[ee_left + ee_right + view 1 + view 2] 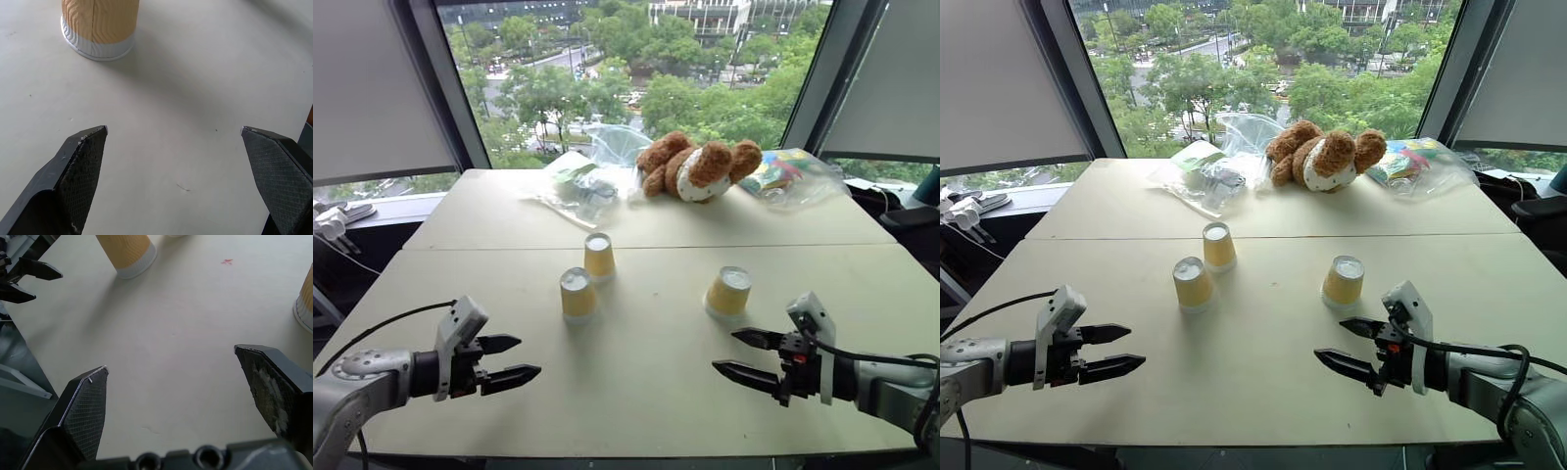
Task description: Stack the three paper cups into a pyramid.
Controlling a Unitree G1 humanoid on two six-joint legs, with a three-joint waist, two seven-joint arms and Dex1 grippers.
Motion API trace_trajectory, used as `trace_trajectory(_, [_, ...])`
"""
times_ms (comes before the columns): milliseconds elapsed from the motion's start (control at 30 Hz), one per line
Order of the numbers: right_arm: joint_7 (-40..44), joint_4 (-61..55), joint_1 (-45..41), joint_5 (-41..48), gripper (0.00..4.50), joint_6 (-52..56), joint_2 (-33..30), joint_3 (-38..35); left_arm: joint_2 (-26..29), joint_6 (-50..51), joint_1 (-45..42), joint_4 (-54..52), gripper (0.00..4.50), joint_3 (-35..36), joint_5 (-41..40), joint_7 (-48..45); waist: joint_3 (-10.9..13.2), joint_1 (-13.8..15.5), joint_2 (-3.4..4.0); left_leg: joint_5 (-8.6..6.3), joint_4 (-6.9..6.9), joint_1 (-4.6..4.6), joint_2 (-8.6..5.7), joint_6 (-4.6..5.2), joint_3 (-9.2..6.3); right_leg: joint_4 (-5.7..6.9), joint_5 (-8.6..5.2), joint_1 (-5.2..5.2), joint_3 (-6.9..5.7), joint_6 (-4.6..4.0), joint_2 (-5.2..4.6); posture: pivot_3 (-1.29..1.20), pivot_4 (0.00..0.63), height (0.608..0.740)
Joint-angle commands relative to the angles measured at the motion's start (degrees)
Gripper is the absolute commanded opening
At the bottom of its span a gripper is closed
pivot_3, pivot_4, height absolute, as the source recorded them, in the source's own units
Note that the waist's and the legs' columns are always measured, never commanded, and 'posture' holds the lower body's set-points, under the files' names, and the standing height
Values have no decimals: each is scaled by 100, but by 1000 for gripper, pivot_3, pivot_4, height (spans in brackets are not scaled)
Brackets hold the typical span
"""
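The left gripper (514, 358) hovers over the near left part of the table (636, 392), its two black fingers spread wide with nothing between them, tips aimed toward the middle. Just beyond it, three yellow paper cups stand upside down, white bases up, none stacked. The left cup (578, 294) sits left of the table's centre; the second cup (599, 256) stands just behind it and slightly to its right, close but apart, near the seam between the two tabletops. The third cup (728, 292) stands well apart on the right half. Along the far edge lie a clear plastic bag (582, 181), a brown teddy bear (697, 167) and a colourful packet (786, 174). The right gripper (746, 354) hovers over the near right part, jaws equally wide and empty, just in front of the third cup.
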Motion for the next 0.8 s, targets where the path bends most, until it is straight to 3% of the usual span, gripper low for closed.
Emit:
trace_trajectory(33, [9,-164,-26,79,4500,-22,-17,-58,-85,-240,-9,-105,4487,78,118,39,0,-4,0,0,0,0,0,0,0,0,0,0,0,0,0,0,150,740])
trace_trajectory(800, [-2,-151,-210,-121,4500,-115,24,129,-353,-552,-578,288,4487,105,381,146,0,1,-1,1,1,0,0,-1,0,1,0,0,-1,0,1,0,150,740])
